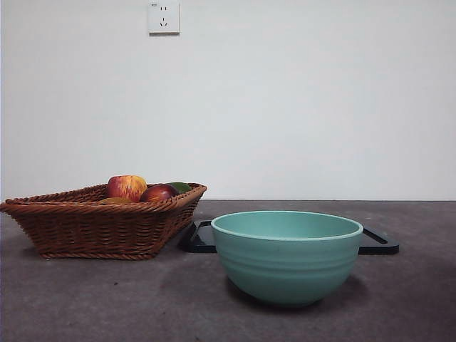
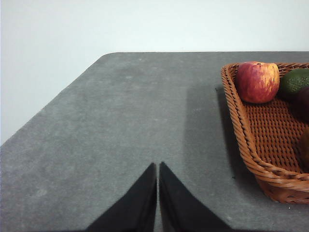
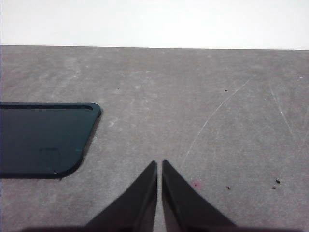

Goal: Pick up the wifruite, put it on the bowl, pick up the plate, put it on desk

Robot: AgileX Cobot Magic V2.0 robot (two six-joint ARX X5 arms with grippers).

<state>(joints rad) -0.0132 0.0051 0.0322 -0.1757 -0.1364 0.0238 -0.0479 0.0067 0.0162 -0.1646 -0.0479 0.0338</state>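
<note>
The wifruite (image 1: 114,201) shows only as a dull orange-brown sliver above the rim of the wicker basket (image 1: 92,228), below the streaked apple (image 1: 127,187). The teal bowl (image 1: 286,256) stands empty at the front middle of the desk (image 1: 107,299). Behind it lies the flat dark plate (image 1: 379,242), which also shows in the right wrist view as a dark plate (image 3: 43,140). My left gripper (image 2: 158,168) hangs shut and holds nothing over bare desk, beside the basket (image 2: 251,145). My right gripper (image 3: 160,165) is shut too, with nothing in it, beside the plate's corner. Neither arm shows in the front view.
A dark red fruit (image 1: 158,193) and a green fruit (image 1: 180,187) also lie in the basket. The apple (image 2: 257,81) and green fruit (image 2: 295,79) sit at its far end. A white wall with a socket (image 1: 163,17) stands behind the desk.
</note>
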